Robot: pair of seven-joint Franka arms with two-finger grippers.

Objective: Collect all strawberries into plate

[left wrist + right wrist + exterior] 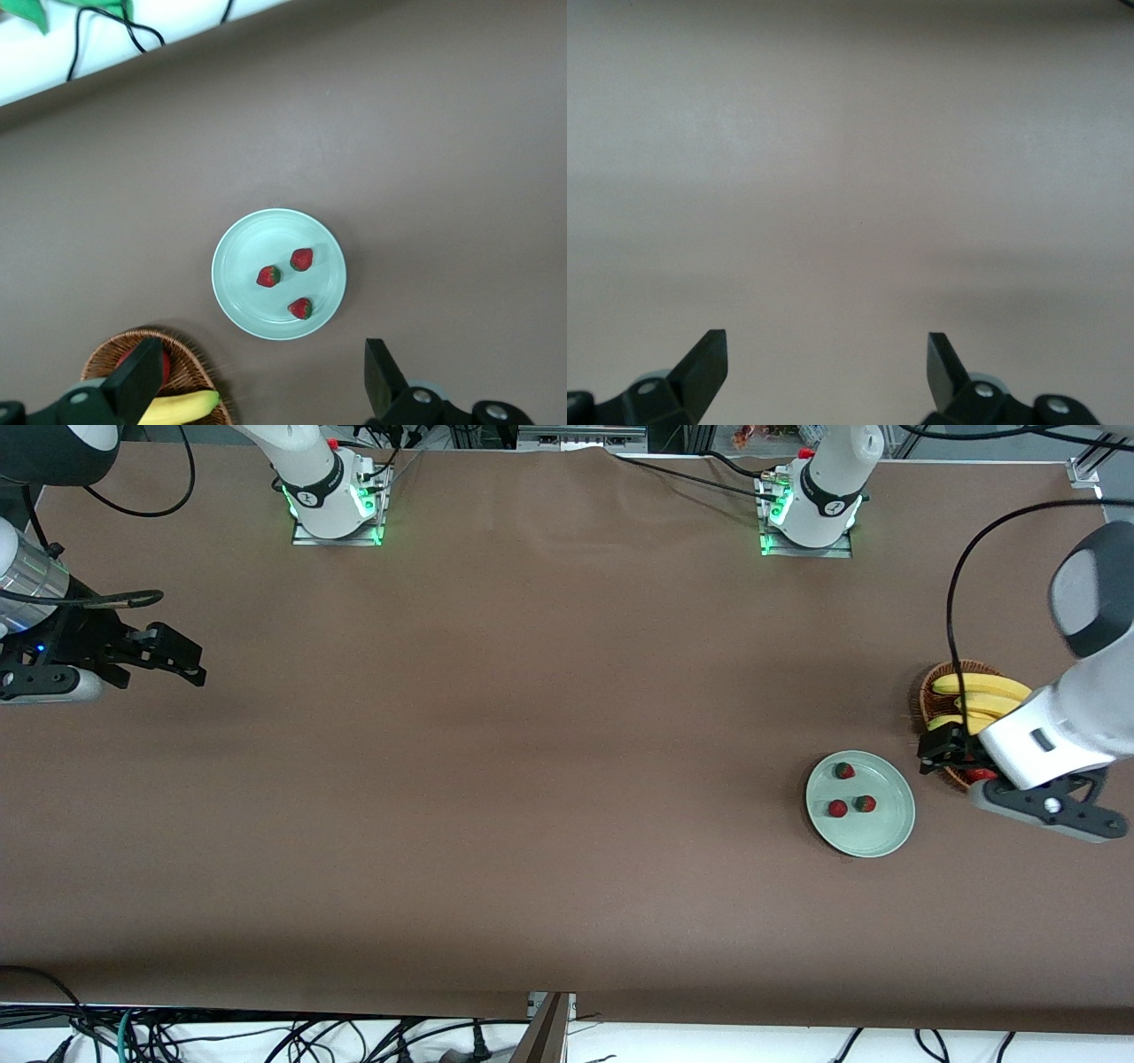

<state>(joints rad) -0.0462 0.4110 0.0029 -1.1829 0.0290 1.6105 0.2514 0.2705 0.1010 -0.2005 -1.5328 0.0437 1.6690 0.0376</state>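
Strawberries [844,771] [838,808] [865,803], all three, lying apart on the plate [886,841], toward the left arm's end of the counter [532,735]. Plate just beside the wicker basket [926,700] with bananas [979,686] and a red apple [156,365], slightly nearer the front camera than it. Left gripper [941,746] up in the air over the basket's edge, fingers [383,376] spread wide, pinching nothing. Right gripper [182,662] waiting over bare counter at the right arm's end, fingers [702,361] likewise spread and empty. No berry visible anywhere off the plate. Collection apparently finished; step in hand likely the retreat after the last drop. Next move: nothing to grasp, only lifting the left arm clear without nudging basket or plate.
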